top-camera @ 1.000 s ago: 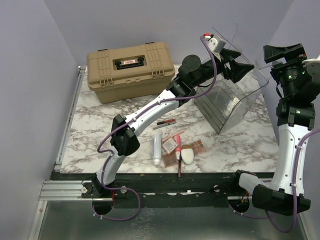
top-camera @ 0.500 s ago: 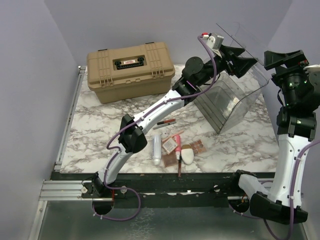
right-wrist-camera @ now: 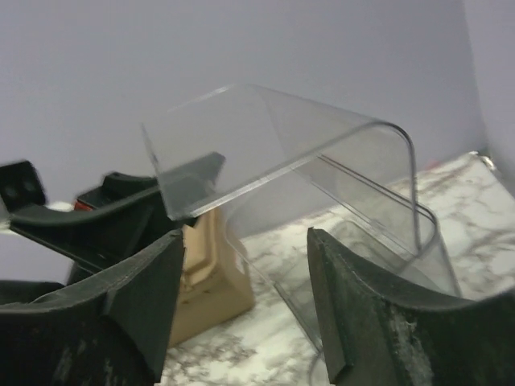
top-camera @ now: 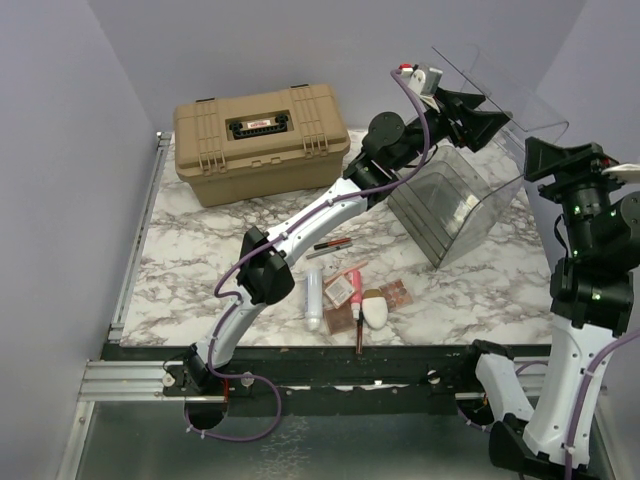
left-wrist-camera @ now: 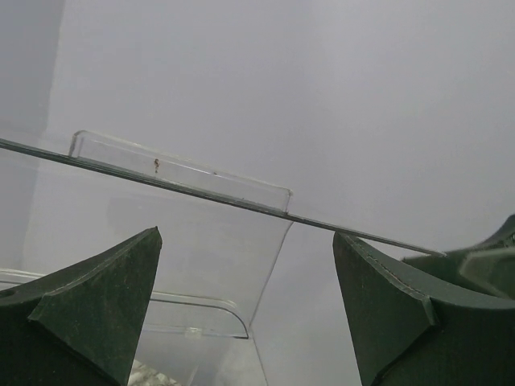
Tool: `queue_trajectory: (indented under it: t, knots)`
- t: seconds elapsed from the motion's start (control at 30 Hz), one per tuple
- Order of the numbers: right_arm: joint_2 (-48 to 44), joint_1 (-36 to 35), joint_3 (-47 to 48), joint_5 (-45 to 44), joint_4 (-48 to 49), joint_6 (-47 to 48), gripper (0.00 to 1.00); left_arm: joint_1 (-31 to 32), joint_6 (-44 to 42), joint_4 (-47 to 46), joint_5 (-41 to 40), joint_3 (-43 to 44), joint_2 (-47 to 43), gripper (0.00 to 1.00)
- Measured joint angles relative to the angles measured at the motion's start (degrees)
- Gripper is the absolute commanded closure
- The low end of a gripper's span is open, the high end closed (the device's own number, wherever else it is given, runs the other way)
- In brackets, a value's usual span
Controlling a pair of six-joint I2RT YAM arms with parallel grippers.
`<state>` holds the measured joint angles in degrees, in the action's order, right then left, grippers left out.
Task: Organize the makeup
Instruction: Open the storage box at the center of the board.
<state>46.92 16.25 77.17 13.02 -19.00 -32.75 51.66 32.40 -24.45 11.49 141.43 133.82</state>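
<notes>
The makeup lies in a cluster at the table's near middle: a white tube (top-camera: 314,297), a pink tube (top-camera: 353,280), a white oval piece (top-camera: 375,312), small brown-pink palettes (top-camera: 396,292) and thin pencils (top-camera: 332,243). My left gripper (top-camera: 488,120) is far from it, open at the raised lid (top-camera: 490,80) of the clear bin (top-camera: 450,210). In the left wrist view the lid's edge (left-wrist-camera: 201,189) runs across in front of the open left gripper (left-wrist-camera: 245,241). My right gripper (top-camera: 538,157) is open and empty, raised right of the bin. The right wrist view shows it (right-wrist-camera: 241,241) facing the bin (right-wrist-camera: 354,209).
A large tan hard case (top-camera: 260,140) stands shut at the back left, also visible in the right wrist view (right-wrist-camera: 213,273). The clear bin leans at the back right on the marble table (top-camera: 200,270). Purple walls close in on both sides.
My left gripper has barely moved at the bin's lid, which stands about where it was. My right gripper has come nearer, beside the bin.
</notes>
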Motion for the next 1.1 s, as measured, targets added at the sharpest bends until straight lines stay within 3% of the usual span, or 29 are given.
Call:
queue_trajectory:
  t: [0.07, 0.2, 0.33, 0.47, 0.67, 1.1]
  knots:
    - [-1.95, 0.0, -1.9, -1.16, -1.77, 1.11, 0.54, -0.07, 0.0, -0.09, 0.0, 0.02, 0.04, 0.1]
    - [-5.88, 0.0, -6.73, -3.82, -3.91, 2.91, 0.58, -0.17, -0.02, -0.2, 0.02, 0.33, 0.35, 0.1]
    - [-4.81, 0.0, -8.85, -3.8, -4.13, 3.39, 0.58, -0.22, -0.04, -0.07, 0.02, 0.33, 0.39, 0.1]
    - [1.81, 0.0, -8.76, -2.8, -2.4, 3.19, 0.51, -0.28, -0.02, 0.2, 0.07, 0.33, 0.39, 0.1]
    - [12.5, 0.0, -8.41, -2.95, 0.37, 0.98, 0.49, -0.59, -0.02, 0.48, 0.26, 0.33, 0.42, 0.1]
    - [12.44, 0.46, -9.2, -8.24, 9.81, -10.36, 0.43, -0.96, -0.13, 0.55, 1.14, -2.64, 0.42, 0.1]
